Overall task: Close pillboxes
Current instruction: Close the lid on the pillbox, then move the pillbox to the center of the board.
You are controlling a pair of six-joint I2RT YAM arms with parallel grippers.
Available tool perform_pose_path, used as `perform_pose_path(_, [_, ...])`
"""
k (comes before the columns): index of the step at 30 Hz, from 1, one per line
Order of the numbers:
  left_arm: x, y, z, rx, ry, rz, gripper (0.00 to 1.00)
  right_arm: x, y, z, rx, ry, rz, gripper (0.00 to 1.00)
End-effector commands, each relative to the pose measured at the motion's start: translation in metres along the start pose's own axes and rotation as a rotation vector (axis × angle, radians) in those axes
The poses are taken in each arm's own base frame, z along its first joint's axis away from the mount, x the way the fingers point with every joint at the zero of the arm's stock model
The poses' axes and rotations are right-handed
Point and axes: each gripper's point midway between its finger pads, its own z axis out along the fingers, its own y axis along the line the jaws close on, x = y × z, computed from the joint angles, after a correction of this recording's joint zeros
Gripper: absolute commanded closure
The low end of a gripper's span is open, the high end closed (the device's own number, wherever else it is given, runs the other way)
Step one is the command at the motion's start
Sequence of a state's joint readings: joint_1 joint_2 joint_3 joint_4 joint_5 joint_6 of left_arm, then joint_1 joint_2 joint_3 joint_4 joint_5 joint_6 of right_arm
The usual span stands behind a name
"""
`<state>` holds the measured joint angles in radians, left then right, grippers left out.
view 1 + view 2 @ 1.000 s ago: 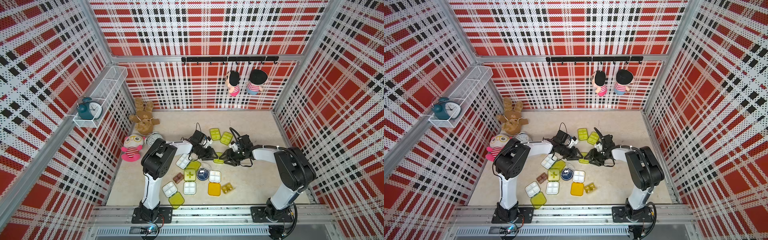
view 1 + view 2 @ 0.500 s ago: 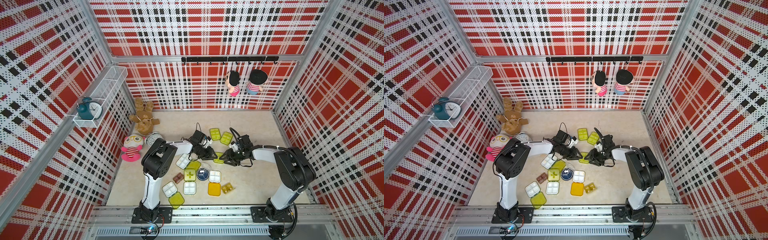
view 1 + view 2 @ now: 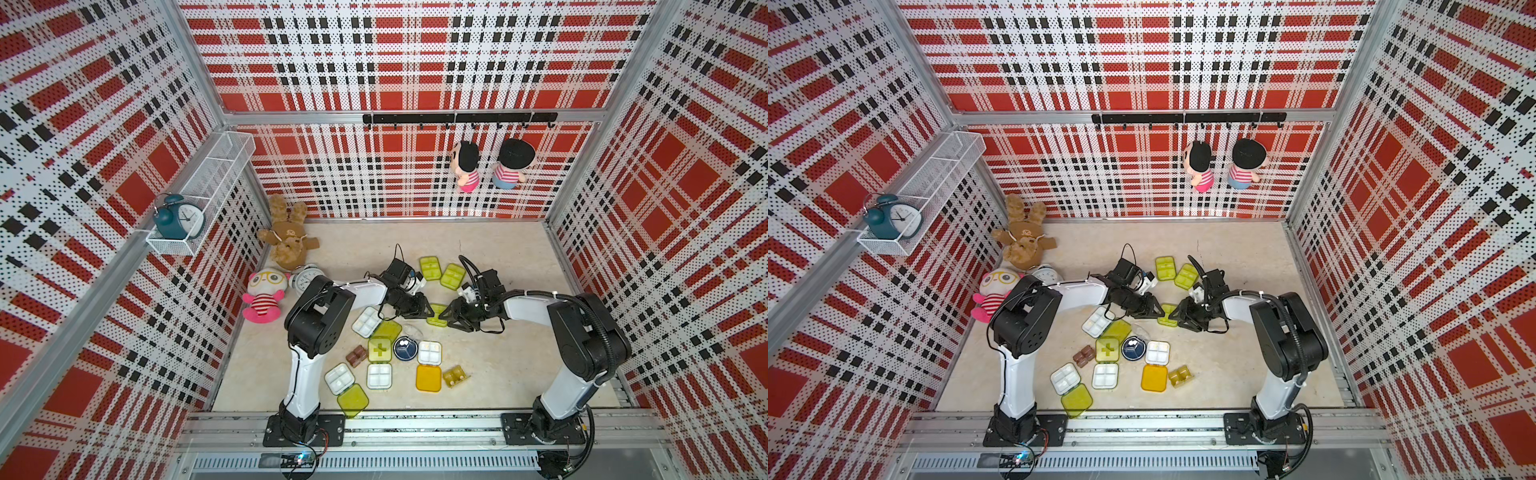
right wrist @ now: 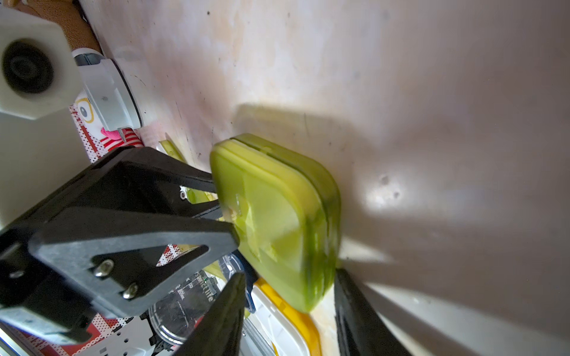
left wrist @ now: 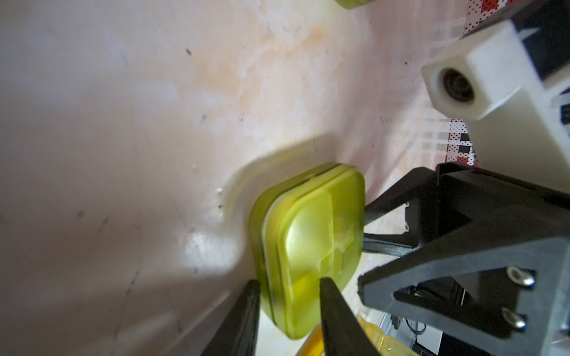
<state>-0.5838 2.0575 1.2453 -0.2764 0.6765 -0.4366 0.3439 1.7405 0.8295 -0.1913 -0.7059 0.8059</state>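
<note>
A closed lime pillbox (image 3: 436, 312) sits between my two grippers in both top views, raised slightly on one side. My left gripper (image 5: 289, 281) pinches its edge, one finger under the base and the other on the lid (image 5: 311, 243). From the opposite side my right gripper (image 4: 290, 273) straddles the same pillbox (image 4: 277, 215), with a small gap at the lid-side finger. Nearer the front lie several other pillboxes: open white trays (image 3: 366, 322) (image 3: 340, 378) with lime lids, a white tray with an orange lid (image 3: 428, 377), a round navy one (image 3: 405, 348), a brown one (image 3: 356, 356) and an amber one (image 3: 456, 376).
Two closed lime pillboxes (image 3: 430, 267) (image 3: 453, 275) lie just behind the grippers. Plush toys (image 3: 286, 245) (image 3: 264, 297) and a clock (image 3: 305, 279) crowd the left wall. Two dolls (image 3: 467, 166) hang on the back wall.
The left gripper's jaws have narrowed onto the lime pillbox. The right gripper's jaws have drawn in a little. Both arms stay in nearly the same place.
</note>
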Motion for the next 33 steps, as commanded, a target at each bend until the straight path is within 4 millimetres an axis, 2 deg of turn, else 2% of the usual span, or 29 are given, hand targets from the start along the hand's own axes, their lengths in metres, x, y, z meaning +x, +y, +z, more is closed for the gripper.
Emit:
perform_pose_path(1, [0.018,0.034,0.012,-0.108,0.057,-0.041,0.65,-0.005,0.002,0.005,0.014,-0.005,-0.006,0.52])
perform_pose_path(7, [0.024,0.040,0.014,-0.143,0.083,-0.033,0.65,-0.006,0.003,0.007,0.018,-0.006,-0.003,0.53])
perform_pose_path(14, [0.030,0.058,0.014,-0.248,0.108,-0.016,0.67,-0.006,0.003,0.007,0.021,-0.010,0.002,0.54])
perform_pose_path(18, [0.029,0.059,0.013,-0.256,0.107,-0.018,0.68,-0.006,0.003,0.006,0.024,-0.013,0.004,0.54])
perform_pose_path(20, [0.025,0.056,0.012,-0.247,0.097,-0.015,0.65,-0.006,0.004,0.006,0.023,-0.018,0.003,0.54])
perform_pose_path(24, [0.006,0.044,0.001,-0.202,0.048,-0.026,0.55,-0.009,0.008,0.005,0.010,-0.034,0.008,0.52])
perform_pose_path(27, [-0.018,0.035,-0.015,-0.162,-0.011,-0.053,0.49,-0.011,0.014,0.005,-0.009,-0.049,0.010,0.50])
perform_pose_path(33, [-0.066,0.028,-0.069,-0.150,-0.175,-0.079,0.47,-0.026,0.027,0.016,-0.014,-0.074,0.006,0.48])
